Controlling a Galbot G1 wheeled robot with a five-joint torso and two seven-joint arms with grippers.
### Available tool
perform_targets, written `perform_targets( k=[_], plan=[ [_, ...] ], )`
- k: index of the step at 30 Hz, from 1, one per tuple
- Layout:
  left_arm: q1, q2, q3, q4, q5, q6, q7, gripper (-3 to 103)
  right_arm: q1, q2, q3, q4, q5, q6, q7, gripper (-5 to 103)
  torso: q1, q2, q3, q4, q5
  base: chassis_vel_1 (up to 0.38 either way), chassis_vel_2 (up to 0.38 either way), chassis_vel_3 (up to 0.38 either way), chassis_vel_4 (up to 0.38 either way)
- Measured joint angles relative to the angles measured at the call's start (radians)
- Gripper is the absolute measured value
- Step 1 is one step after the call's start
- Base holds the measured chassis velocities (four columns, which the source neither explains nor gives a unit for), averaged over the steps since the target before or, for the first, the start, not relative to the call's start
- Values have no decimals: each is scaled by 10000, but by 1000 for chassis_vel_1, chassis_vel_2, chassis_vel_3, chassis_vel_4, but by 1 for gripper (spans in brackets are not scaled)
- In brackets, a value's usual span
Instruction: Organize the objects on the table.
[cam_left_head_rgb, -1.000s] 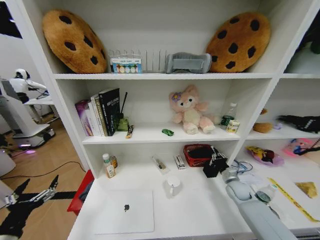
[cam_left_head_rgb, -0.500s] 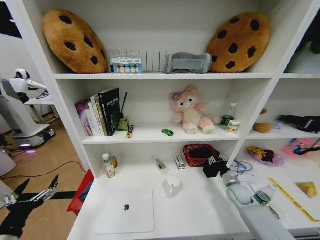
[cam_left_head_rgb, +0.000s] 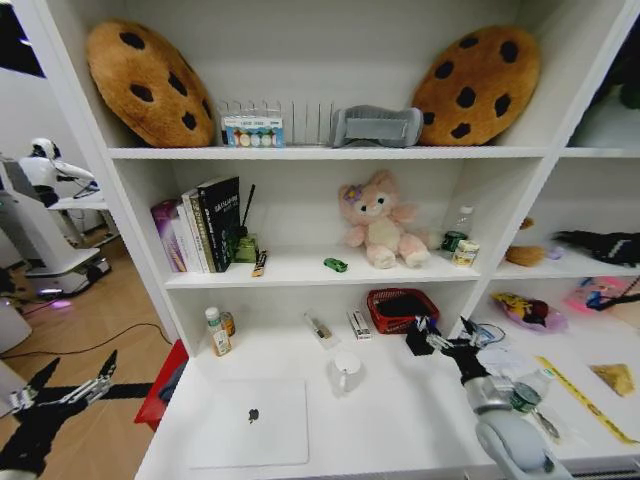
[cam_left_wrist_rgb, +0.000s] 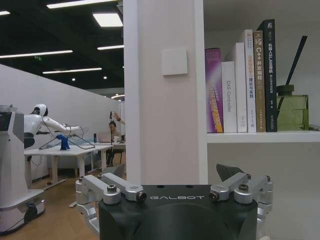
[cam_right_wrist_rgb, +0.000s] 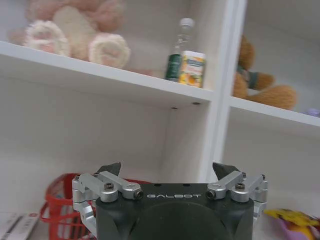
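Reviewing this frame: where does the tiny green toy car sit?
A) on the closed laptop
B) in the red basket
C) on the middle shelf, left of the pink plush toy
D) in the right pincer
C: the toy car rests on the middle shelf, left of the plush toy.

Open-plan robotics lab or office, strip ceiling lights, humanoid robot at a far desk, mock home shelving with books

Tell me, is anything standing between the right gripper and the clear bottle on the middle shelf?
Yes. The right gripper is open, low over the desk beside the red basket. The bottle stands above it on the middle shelf, so the shelf board's front edge lies between them. A small carton also stands right beside the bottle.
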Motion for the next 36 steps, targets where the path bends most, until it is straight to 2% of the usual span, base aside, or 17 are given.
perform_targets(
  k=[5, 12, 22, 24, 27, 30, 33, 34, 36],
  plan=[
    [0, 0, 0, 0, 0, 0, 1, 100, -811, 844, 1202, 224, 654, 40, 299, 100, 0, 0, 1, 0, 0, 0, 0, 0, 0],
    [0, 0, 0, 0, 0, 0, 1, 100, -1233, 990, 2072, -326, 1096, 423, 428, 100, 0, 0, 1, 0, 0, 0, 0, 0, 0],
    [0, 1, 0, 0, 0, 0, 1, 100, -670, 817, 2056, -1222, 1227, 461, 505, 100, 4, -2, 3, 1, 3, 0, 0, 0, 0],
    [0, 0, 0, 0, 0, 0, 1, 100, -521, 781, 1969, -1346, 1232, 413, 524, 103, 4, -2, 3, 2, 0, 0, 0, 0, 0],
    [0, 0, 0, 0, 0, 0, 1, 100, -254, 744, 1731, -1776, 1260, 383, 566, 89, 4, -2, 3, 2, 1, 0, 0, 0, 0],
    [0, 0, 0, 0, 0, 0, 1, 100, -211, 744, 1703, -1879, 1275, 381, 582, 84, 4, -2, 3, 1, 1, 0, 0, 0, 0],
    [0, 1, 0, 0, 0, 0, 1, 100, -156, 735, 1666, -1994, 1310, 381, 628, 68, 3, -2, 3, 1, 1, 0, 0, 0, 0],
    [0, 1, 0, 0, 0, 0, 1, 100, -156, 735, 1666, -1994, 1310, 381, 628, 68, 3, -2, 3, 1, 1, 0, 0, 0, 0],
    [0, 0, 0, 0, 0, 0, 1, 100, -95, 697, 1711, -2030, 1312, 384, 631, 57, 4, -2, 3, 1, 0, 0, 0, 0, 0]
  ],
)
